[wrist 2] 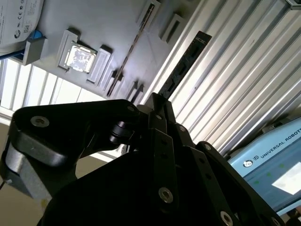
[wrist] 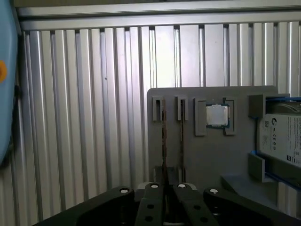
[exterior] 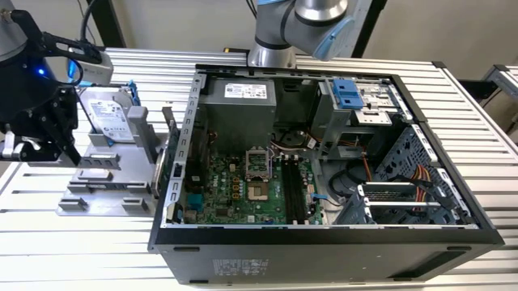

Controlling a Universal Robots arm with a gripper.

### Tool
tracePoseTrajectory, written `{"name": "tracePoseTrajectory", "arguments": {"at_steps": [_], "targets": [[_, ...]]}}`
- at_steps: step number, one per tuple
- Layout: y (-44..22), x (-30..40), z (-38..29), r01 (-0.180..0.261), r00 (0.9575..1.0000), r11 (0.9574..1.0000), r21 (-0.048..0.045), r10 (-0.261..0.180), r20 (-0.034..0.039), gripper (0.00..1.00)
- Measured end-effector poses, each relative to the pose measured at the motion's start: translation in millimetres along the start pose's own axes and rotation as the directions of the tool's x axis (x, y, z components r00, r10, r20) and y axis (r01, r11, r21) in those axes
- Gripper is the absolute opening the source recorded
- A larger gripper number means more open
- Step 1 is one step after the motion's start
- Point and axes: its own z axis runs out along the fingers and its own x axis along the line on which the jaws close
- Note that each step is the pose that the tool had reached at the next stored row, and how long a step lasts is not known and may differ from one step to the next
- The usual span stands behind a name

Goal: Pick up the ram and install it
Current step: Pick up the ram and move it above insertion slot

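Gripper (exterior: 45, 154): hangs at the exterior view's left, above the slatted table (exterior: 81, 254) and just beside the grey fixture plate (exterior: 105, 203), well apart from the open computer case (exterior: 324, 242). Grasps the ram (wrist 2: 184, 63) near its middle in the second wrist view, with the black fingers (wrist 2: 162, 136) pinched together on it. Holds the dark stick flat side to that camera, a row of chips along it, with one end seen against the table's ribs.

On the fixture plate: second thin stick (wrist 2: 134, 49) standing on edge in a slot. Beside the slots, square processor (wrist: 217, 114) seated in a pocket. Next along, silver hard drive (exterior: 107, 118) with blue handles, propped up on the plate.

Across the table: case lying on its side with the lid off and the green motherboard (exterior: 235, 188) exposed. Long black memory slots (exterior: 293, 188) running just beside the processor socket (exterior: 257, 162). Robot arm base (exterior: 279, 36) standing behind the case.
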Motion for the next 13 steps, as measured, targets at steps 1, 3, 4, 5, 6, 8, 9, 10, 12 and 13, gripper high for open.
{"name": "tracePoseTrajectory", "arguments": {"at_steps": [1, 3, 4, 5, 6, 8, 9, 10, 12, 13], "targets": [[0.0, 0.0, -1.0, 0.000, 1.0000, 1.0000, 0.0000, 0.000, 0.0000, 0.00], [0.0, -0.1, -3.3, 0.000, 1.0000, 1.0000, 0.0000, 0.000, 0.0000, 0.00], [0.1, -0.4, -4.3, 0.000, 1.0000, 1.0000, 0.0000, 0.000, 0.0000, 0.00], [0.1, -0.6, -5.5, 0.000, 1.0000, 1.0000, 0.0000, 0.000, 0.0000, 0.00], [0.1, -0.9, -6.6, 0.000, 1.0000, 1.0000, 0.0000, 0.000, 0.0000, 0.00], [0.2, -1.9, -8.4, 0.000, 1.0000, 1.0000, 0.0002, 0.000, 0.0003, 0.00], [0.2, -2.6, -9.4, 0.000, 1.0000, 1.0000, 0.0001, 0.000, 0.0002, 0.00], [0.3, -3.4, -10.3, 0.000, 1.0000, 1.0000, 0.0000, 0.000, 0.0000, 0.00], [0.4, -5.7, -12.0, 0.000, 1.0000, 1.0000, 0.0000, 0.000, 0.0000, 0.00], [0.5, -6.9, -12.8, 0.000, 1.0000, 1.0000, 0.0000, 0.000, 0.0000, 0.00]]}}
